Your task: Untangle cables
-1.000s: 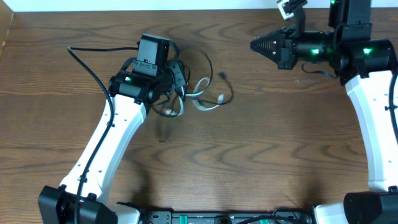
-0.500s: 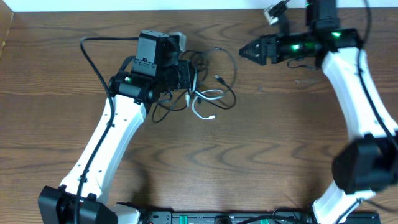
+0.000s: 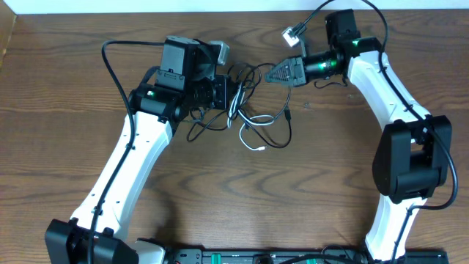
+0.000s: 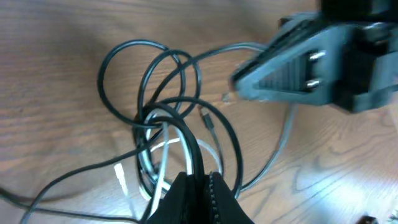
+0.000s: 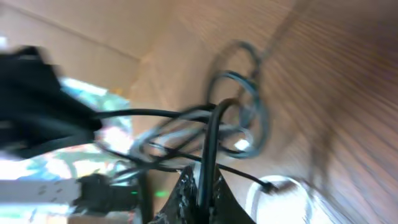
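The left gripper (image 4: 199, 190) is clamped shut on a loop of the black cable (image 4: 191, 144), with the white cable (image 4: 160, 171) running just beside its tips. The right gripper (image 5: 200, 186) is likewise closed on a strand of the black cable. The tangle hangs in the air between both grippers, toward the far edge

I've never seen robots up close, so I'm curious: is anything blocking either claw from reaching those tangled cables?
Nothing visible does. Both claws are right at the cables. The left gripper and the right gripper are each shut on a strand of the tangle, facing each other across it.
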Controlling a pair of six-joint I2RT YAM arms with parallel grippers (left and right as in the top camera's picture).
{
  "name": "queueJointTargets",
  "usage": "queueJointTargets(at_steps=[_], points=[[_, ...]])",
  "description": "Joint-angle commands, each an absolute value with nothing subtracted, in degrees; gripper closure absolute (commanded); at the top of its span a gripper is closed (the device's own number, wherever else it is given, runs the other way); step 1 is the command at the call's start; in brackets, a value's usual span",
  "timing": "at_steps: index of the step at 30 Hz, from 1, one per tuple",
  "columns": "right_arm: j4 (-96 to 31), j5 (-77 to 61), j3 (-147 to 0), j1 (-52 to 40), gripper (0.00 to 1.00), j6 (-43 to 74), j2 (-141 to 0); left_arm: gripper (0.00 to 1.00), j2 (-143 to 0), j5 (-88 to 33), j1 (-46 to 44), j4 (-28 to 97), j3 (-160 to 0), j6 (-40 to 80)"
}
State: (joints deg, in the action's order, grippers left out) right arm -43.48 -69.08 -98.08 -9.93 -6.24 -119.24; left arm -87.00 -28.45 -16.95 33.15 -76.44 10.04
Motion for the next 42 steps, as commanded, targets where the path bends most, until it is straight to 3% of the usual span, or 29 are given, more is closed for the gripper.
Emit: queueJointTargets(at_steps=[1,10,21,26,31,34,35,37,39,42], points=[[-41.98,-86.67,-98.26,-6.94,0.99,-8.01,-118.24,0.92,-86.50,-21.23,-16.75,35.03,-77.10,9.06],[-41.39,-87.50,-98.35,-1.21,0.99,-4.14,-107.96,0.93,-87.92,-14.26,-16.75,36.45,-77.10,13.28],[-59.92,-13.72,-98.13,-0.16,0.99,12.45,-103.85,0.93,-88.66,-16.03,-16.75,30.63,-77.10,14.98],[-63.35,-7.05,-97.30,-0.62,0.99,12.40,-105.08,0.93,-88.49,-17.63,-16.75,26.33,-77.12,15.11],[-61.65,-7.14,-94.19,-1.50,0.95,12.40,-105.43,0.93,-87.09,-27.83,-16.75,18.02,-77.17,15.11],[-60.25,-7.16,-92.47,-1.58,0.81,12.36,-105.45,0.93,-85.82,-35.14,-16.75,14.09,-77.17,15.14],[-59.51,-7.44,-92.03,-1.61,0.58,11.84,-105.45,0.92,-85.34,-37.80,-16.75,13.02,-77.17,15.18],[-58.30,-10.66,-91.98,-1.61,0.36,7.84,-105.45,0.92,-84.42,-44.03,-16.75,10.92,-77.17,15.35],[-56.49,-19.05,-92.09,-1.61,0.23,1.10,-105.45,0.92,-83.74,-48.71,-16.73,9.56,-77.17,15.81],[-52.64,-35.05,-92.31,-1.54,0.13,-4.62,-105.45,0.92,-83.33,-52.86,-16.73,8.62,-77.17,16.82]])
